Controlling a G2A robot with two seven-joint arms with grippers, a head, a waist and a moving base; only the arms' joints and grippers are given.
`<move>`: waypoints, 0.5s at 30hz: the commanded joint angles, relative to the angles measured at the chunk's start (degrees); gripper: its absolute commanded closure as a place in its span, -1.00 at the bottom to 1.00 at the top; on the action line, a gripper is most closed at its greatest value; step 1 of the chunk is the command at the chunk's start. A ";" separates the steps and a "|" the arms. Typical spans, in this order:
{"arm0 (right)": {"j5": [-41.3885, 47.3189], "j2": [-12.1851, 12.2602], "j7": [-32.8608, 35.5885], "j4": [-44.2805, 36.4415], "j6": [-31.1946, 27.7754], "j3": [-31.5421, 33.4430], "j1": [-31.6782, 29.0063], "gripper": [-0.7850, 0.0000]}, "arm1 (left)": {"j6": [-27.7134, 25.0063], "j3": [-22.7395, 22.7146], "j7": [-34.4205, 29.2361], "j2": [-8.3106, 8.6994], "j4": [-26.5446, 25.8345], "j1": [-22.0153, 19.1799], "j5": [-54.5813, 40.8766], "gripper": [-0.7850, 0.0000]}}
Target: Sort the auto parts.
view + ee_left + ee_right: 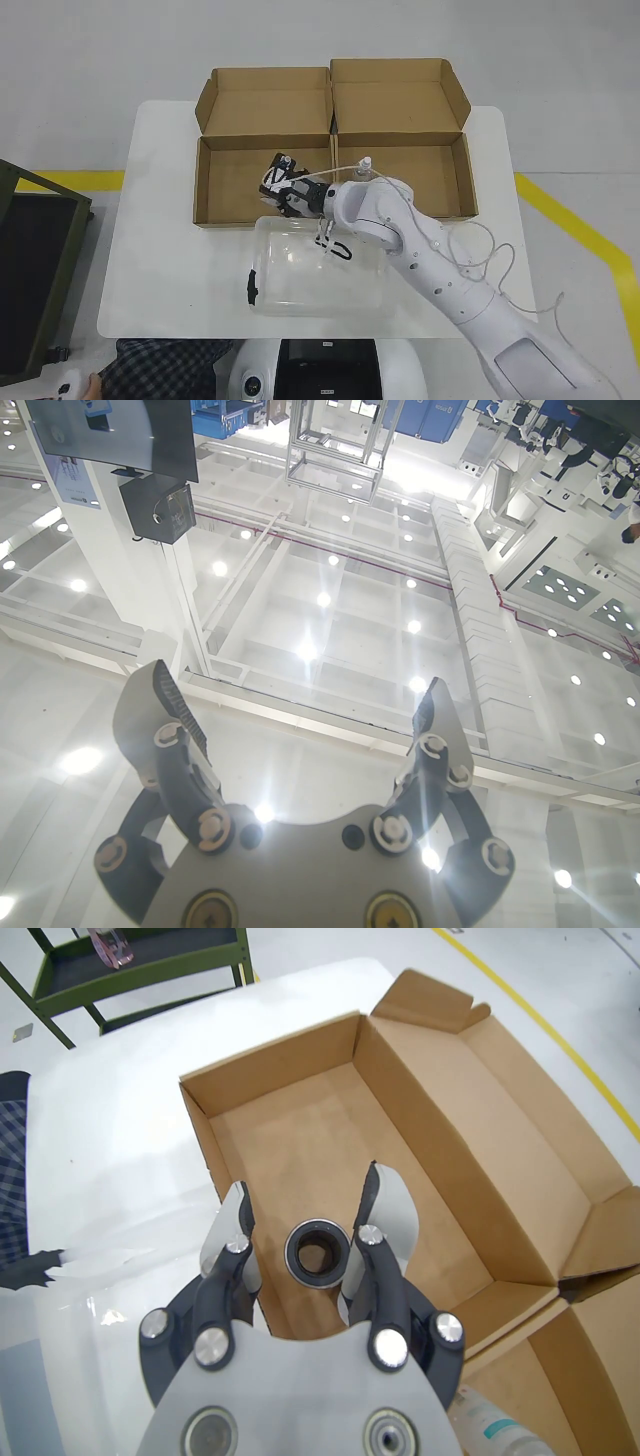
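Top view: a white table (160, 250) stands on a pale grey floor crossed by a yellow line (570, 215), with a green cart (40, 270) off to one side. Two open cardboard boxes sit side by side at the far part of the table, the left box (225, 195) touching the right box (430, 180). A clear plastic bin (300, 290) lies just in front of them. The right gripper (275, 175) hangs over the left box. A small bottle (367, 163) stands in the right box.

Left wrist view: the left gripper (296, 674) points up at a white gridded ceiling dotted with round lights. Its fingers are spread wide with nothing between them. A dark screen (115, 435) and a black speaker (157, 512) hang on a column. The poster there is too small to read.

Right wrist view: a metal ring (317, 1253) rests on the left box's floor, close to its near wall. The right gripper's fingers are released, one on each side of the ring, with a gap showing on one side. The bottle carries a white label with teal print.
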 commanded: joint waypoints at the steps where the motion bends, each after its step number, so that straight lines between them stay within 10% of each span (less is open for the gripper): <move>1: -0.73 0.62 -0.54 -3.65 -1.16 1.73 -1.64 -0.05 | 0.00 0.00 0.00 0.00 0.00 0.00 0.00 -1.00; 15: -5.37 4.87 -6.34 -24.24 -7.12 15.62 -17.42 -0.47 | 0.00 0.00 0.00 0.00 0.00 0.00 0.00 -1.00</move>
